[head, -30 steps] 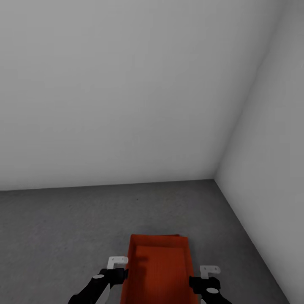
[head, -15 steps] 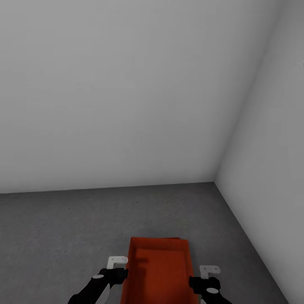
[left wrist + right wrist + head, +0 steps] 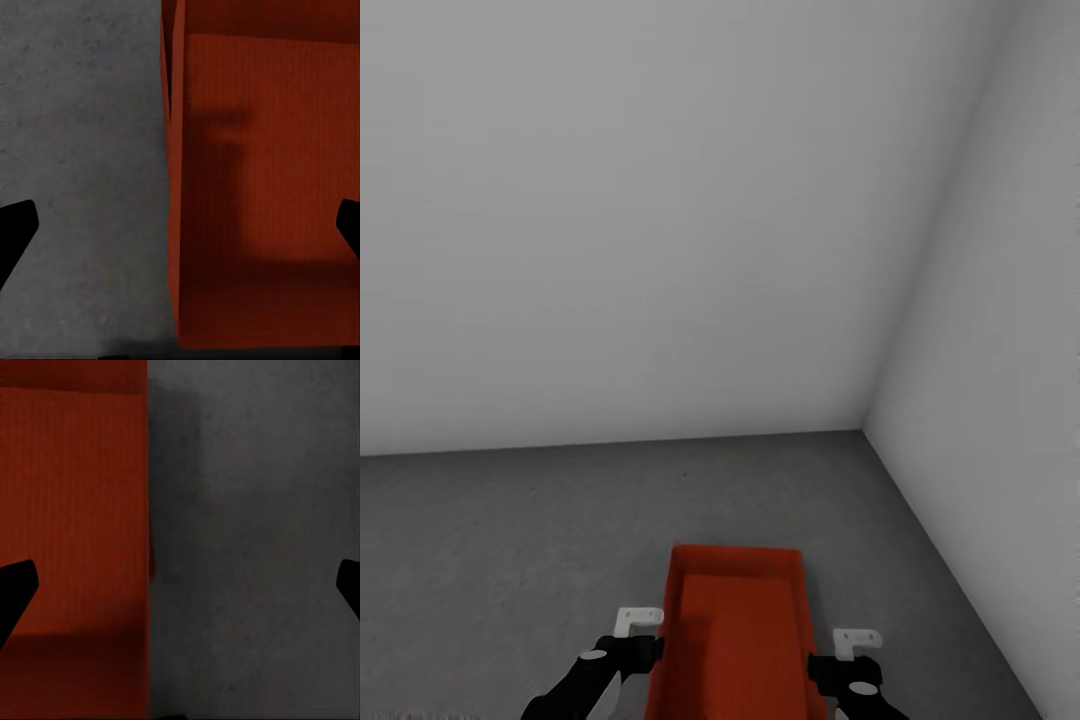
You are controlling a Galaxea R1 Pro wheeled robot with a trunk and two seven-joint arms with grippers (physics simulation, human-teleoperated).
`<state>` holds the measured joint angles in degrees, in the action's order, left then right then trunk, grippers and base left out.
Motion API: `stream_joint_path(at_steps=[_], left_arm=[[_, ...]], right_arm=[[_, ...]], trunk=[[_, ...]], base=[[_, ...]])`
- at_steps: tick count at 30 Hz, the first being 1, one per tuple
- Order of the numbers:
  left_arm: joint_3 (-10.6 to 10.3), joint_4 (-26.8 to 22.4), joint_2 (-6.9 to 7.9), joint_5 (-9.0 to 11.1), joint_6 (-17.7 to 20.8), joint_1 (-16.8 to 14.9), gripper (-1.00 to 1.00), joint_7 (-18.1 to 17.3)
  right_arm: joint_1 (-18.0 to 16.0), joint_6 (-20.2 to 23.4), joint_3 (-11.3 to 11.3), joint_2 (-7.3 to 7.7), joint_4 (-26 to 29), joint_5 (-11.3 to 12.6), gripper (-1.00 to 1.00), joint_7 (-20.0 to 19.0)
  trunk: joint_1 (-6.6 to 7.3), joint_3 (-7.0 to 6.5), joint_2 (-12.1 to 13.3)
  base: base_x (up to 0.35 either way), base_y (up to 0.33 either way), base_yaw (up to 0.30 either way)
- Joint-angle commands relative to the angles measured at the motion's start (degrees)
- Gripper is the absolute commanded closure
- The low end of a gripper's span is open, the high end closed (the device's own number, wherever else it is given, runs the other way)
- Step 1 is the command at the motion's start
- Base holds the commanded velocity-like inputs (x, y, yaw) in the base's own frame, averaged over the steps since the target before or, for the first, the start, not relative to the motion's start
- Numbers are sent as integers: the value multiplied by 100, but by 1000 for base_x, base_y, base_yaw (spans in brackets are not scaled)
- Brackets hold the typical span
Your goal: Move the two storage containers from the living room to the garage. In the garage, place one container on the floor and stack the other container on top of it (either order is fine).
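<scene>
Grey speckled floor (image 3: pixel 510 540) meets plain white-grey walls (image 3: pixel 660 220) at a corner ahead and to the right in the head view.

Left gripper (image 3: pixel 180 225): jaws spread wide, dark fingertips (image 3: pixel 16 229) at opposite edges of the wrist view, straddling the bin's left wall; one tip over floor (image 3: pixel 75 150), the other over the red interior. Nothing pinched that can be seen.

Right gripper (image 3: pixel 180 585): jaws also spread wide, one tip over the bin interior, the other over floor (image 3: pixel 255 547), straddling the right wall. No contact with the wall visible.

Head view: left gripper (image 3: pixel 632 640) just beside the bin's left wall, right gripper (image 3: pixel 850 655) just beside its right wall, black arms coming up from the bottom edge, white brackets on top of each.

Bin (image 3: pixel 735 640): orange-red, open top, long axis pointing away from the robot, between the two grippers, low over or on the floor near the wall corner; cannot tell if it touches. In the left wrist view the bin (image 3: pixel 255 172) shows a second wall edge just outside its left wall, so a second bin may sit under it; cannot tell for sure. Right wrist view shows the bin (image 3: pixel 75 510) with shadowed bottom.
</scene>
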<state>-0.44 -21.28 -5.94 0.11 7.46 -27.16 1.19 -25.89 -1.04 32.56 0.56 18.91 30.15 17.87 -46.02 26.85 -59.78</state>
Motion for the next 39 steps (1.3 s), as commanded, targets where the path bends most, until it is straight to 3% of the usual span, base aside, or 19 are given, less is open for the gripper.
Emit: stream_joint_path(at_steps=[1,23,39], left_arm=[[-5,-14,-1,2,35,0,-100,13],[20,-15,0,7,22,0,-100,13],[4,-10,5,2,-47,0,-100,5]], right_arm=[[-3,-11,49,5,7,61,-100,32],[-3,-11,49,5,7,61,-100,32],[-3,-11,49,5,7,61,-100,32]], trunk=[[3,-4,-4],[3,-199,-4],[3,-214,-4]], base=[[-338,0,0],[-334,0,0],[-29,0,0]])
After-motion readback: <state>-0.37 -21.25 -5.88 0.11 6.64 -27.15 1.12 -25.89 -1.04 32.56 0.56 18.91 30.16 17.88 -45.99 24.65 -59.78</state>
